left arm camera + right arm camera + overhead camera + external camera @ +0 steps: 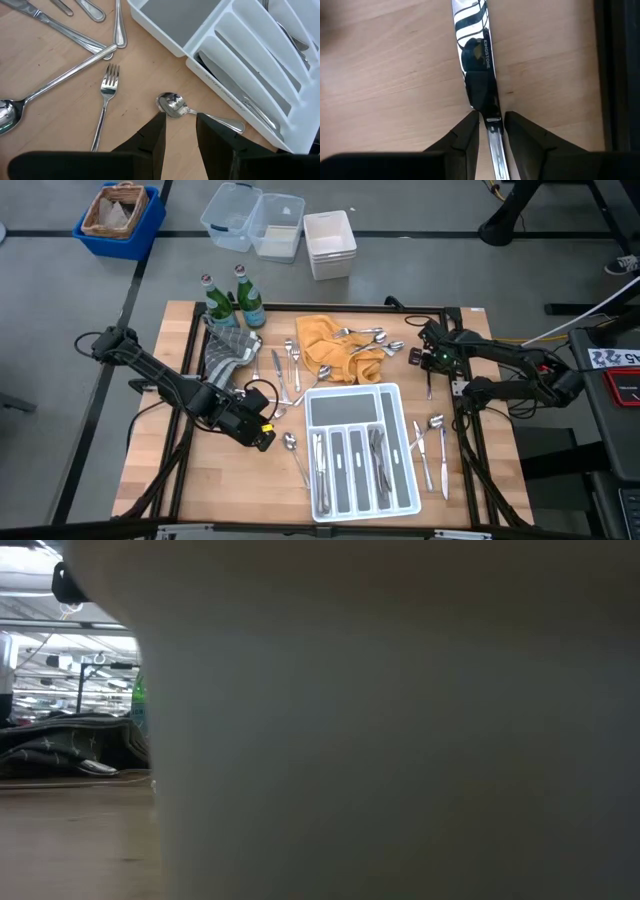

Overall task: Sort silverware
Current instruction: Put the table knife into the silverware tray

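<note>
Silverware lies loose on the wooden table: forks and spoons (290, 370) left of the white tray (352, 389), more on the yellow cloth (365, 338), and several pieces (430, 445) right of the tray. Some lie in the tray's slots. My left gripper (180, 125) hovers open above a small spoon (172, 103) beside the tray's near-left wall (200, 67). My right gripper (491, 127) points down, open, one finger on each side of a table knife (477, 55) that lies flat on the wood near the table's right edge (430, 380). My right gripper's fingers (467, 132) stand on either side of the knife where the blade meets the handle (490, 117), coming from above and lying across it. I cannot tell whether they touch it. The knife lies flat on the table.
Two green bottles (228, 300) and a grey cloth (228, 350) stand at the table's far left. A fork (106, 100) lies close to the left gripper. Bins (255, 220) sit on the floor beyond the table. A pale wall close to the camera fills most of the low view.
</note>
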Robot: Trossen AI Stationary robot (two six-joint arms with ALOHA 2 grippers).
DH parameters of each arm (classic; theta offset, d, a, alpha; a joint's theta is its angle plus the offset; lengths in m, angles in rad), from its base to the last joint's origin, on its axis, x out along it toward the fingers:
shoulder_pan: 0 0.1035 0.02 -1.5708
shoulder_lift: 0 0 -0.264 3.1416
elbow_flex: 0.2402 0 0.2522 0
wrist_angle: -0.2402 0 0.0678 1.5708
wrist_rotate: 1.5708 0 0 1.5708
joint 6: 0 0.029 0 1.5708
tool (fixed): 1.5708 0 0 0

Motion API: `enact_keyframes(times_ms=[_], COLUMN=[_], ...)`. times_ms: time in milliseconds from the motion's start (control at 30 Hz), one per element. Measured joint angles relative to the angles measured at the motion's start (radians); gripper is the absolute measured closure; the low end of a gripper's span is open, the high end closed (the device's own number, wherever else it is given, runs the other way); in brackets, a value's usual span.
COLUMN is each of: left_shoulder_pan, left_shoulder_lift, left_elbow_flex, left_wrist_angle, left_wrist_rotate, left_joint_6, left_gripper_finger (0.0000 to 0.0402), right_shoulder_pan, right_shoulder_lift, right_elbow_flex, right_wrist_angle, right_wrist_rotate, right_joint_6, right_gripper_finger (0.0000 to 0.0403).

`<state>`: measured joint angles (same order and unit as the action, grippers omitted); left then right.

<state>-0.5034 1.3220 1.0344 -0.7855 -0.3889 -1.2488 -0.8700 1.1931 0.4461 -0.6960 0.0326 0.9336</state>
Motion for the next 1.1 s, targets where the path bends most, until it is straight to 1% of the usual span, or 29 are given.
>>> enact_keyframes(times_ms=[167, 233, 400, 500, 567, 733, 933, 1100], left_shoulder_pan=[0.0, 0.0, 0.0, 0.0, 0.0, 0.0, 0.0, -0.001], left_shoulder_lift=[0.0, 0.0, -0.017, -0.033, -0.042, -0.064, -0.085, -0.106], left_elbow_flex=[0.0, 0.0, 0.001, 0.001, 0.001, 0.001, 0.001, 0.001], left_wrist_angle=[-0.023, -0.03, -0.071, -0.086, -0.102, -0.101, -0.13, -0.152], left_wrist_rotate=[0.0, 0.0, 0.0, -0.006, -0.011, -0.024, -0.034, -0.038], left_joint_6=[0.0, 0.0, 0.0, 0.0, -0.002, 0.003, 0.003, 0.001], left_gripper_finger=[0.0304, 0.0304, 0.0304, 0.0304, 0.0304, 0.0304, 0.0304, 0.0304], right_shoulder_pan=[0.0, 0.0, 0.0, 0.0, 0.0, -0.002, -0.003, -0.001], right_shoulder_lift=[0.0, 0.0, 0.001, 0.001, 0.001, 0.0, 0.005, 0.003], right_elbow_flex=[-0.001, -0.002, -0.001, 0.0, 0.0, -0.001, 0.045, 0.087], right_wrist_angle=[0.003, 0.002, -0.017, -0.019, -0.015, 0.001, -0.021, 0.015], right_wrist_rotate=[0.005, 0.01, 0.026, 0.026, 0.019, -0.021, -0.06, -0.136], right_joint_6=[-0.02, -0.026, -0.027, -0.045, -0.049, -0.05, -0.051, -0.054], right_gripper_finger=[0.0302, 0.0315, 0.0361, 0.0378, 0.0379, 0.0366, 0.0367, 0.0367])
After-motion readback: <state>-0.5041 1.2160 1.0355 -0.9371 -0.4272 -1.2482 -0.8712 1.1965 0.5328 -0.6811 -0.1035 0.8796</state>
